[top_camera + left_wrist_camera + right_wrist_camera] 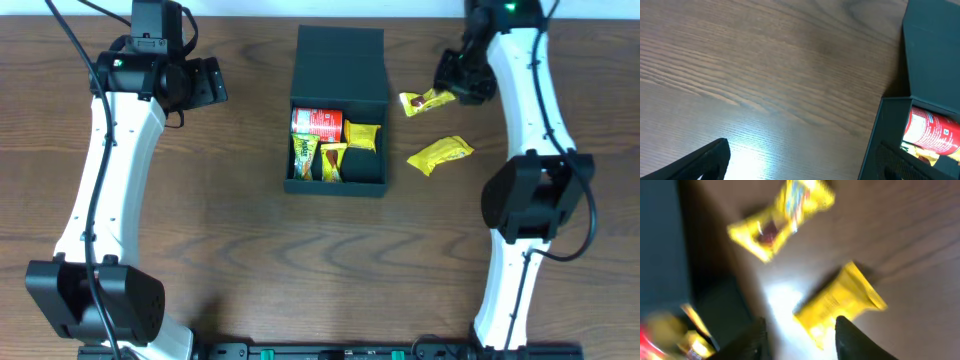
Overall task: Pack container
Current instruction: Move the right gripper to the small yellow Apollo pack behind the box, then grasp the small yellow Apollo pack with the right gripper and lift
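**A:** Where is the container [337,178] from the right gripper [800,325]?

**B:** Off to its side, just past the loose packets. The lid [340,55] is folded back flat on the far end.

**A:** What is packed so far?

**B:** A red can [318,123], some yellow packets [362,135] and a green-and-yellow one [304,152] lie inside. I'd call the job well past halfway.

**A:** And what is left?

**B:** Two things on the table [250,230], both close under the right gripper. One is a yellow packet with a dark patch [780,217], farther out from the fingers. The other is a plain yellow packet [840,302], just beside one fingertip. By my reckoning both need to go in, and then the lid has to come down.

**A:** Is the right gripper holding either?

**B:** No. The view is blurred, but its jaws are parted, with the plain yellow packet in view between them.

**A:** And the left gripper [213,82]?

**B:** Spread wide and empty, over bare wood, with the container off to its side.
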`<state>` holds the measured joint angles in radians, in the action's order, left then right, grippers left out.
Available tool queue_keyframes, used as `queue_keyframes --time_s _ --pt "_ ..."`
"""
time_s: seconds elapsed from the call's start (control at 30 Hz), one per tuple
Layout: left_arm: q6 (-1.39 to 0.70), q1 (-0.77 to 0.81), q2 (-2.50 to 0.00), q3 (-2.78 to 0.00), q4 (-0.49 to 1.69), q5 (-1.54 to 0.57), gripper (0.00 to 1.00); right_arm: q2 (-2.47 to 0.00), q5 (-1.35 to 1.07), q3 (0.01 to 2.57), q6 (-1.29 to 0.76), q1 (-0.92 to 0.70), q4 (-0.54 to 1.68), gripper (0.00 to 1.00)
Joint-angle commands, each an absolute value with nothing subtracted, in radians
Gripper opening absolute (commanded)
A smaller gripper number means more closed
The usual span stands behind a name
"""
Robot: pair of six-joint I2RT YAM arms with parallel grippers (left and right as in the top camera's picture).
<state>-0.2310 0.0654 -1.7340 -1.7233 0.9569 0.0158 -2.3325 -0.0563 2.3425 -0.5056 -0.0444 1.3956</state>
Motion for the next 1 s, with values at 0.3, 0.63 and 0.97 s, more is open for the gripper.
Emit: queue_keyframes --time_s 0.3,0.63,0.97 --pt "-0.223 0.062 -1.741 -1.721 0.962 0.034 0.94 -2.431 -0.117 2.353 -1.197 -0.091 1.266 0.46" --pt "-0.221 0.062 -1.741 -1.721 0.964 0.034 0.94 -2.506 -0.121 2.353 -1.29 -0.069 1.237 0.45" --pt "-0.22 0.062 -1.741 -1.721 0.963 0.034 0.94 -2.527 -0.101 2.353 -1.246 -0.031 1.217 0.41"
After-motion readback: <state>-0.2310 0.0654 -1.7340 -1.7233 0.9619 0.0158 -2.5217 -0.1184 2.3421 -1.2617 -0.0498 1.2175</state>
